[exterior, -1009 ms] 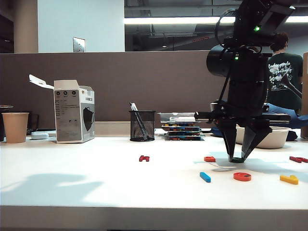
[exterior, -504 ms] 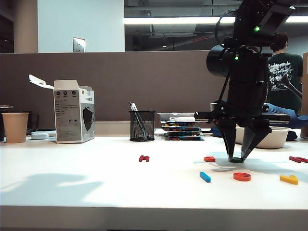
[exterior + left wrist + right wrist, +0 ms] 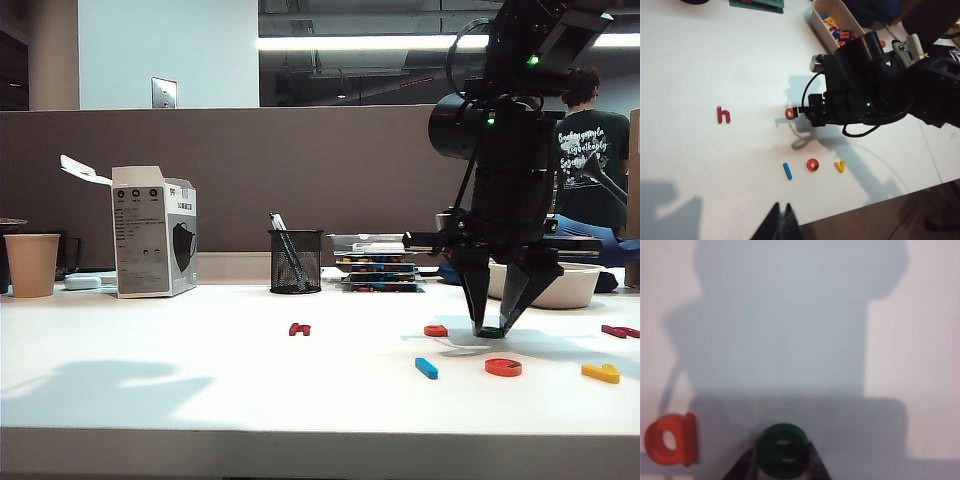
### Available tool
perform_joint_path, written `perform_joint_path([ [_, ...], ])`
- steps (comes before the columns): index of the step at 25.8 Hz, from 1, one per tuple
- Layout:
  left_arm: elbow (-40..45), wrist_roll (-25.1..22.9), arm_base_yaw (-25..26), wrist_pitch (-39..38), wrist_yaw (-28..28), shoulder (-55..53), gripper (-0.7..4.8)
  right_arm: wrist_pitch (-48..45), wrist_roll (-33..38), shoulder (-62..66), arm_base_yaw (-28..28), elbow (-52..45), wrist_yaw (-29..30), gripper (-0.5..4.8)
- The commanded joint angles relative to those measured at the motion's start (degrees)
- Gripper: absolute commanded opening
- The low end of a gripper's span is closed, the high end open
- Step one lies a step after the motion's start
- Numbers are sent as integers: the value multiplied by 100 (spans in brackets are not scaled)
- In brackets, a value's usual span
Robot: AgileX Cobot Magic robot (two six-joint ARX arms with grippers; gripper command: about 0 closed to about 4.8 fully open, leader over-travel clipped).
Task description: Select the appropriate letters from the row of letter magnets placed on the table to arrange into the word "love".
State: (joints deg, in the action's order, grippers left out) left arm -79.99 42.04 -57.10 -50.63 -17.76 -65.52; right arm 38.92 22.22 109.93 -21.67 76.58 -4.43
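We see three letters already lined up near the front edge of the bench point(image 3: 150, 400): the blue l point(image 3: 787, 171), the orange-red o point(image 3: 812, 164) and the yellow v point(image 3: 840, 166), left to right in the left wrist view. They sit there, we judge, because they spell the start of "love", leaving the spot at 3 o'clock of the v for the last letter.

That last letter, the dark green e point(image 3: 783, 450), lies flat on the bench directly between the fingers of the right gripper point(image 3: 491, 330), which points straight down with its tips at the surface. Its jaws are partly closed and pinching the e from both sides. The orange-red a point(image 3: 671, 439) lies just beside it, at 9 o'clock in the right wrist view, untouched.

The left gripper point(image 3: 781, 222) hangs high over the front edge, fingers pressed together, holding nothing.
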Motion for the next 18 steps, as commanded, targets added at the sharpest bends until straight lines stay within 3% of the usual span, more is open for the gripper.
perform_joint_path([
  [1,-15,-26,7,11,-4,17,-5,129,26,0,-9,2,4,103],
  [15,-15,-24,7,13,-4,17,-4,549,24,-323,4,2,-33,103],
  [18,-15,-24,7,13,-7,17,-4,671,24,-466,4,2,-363,103],
])
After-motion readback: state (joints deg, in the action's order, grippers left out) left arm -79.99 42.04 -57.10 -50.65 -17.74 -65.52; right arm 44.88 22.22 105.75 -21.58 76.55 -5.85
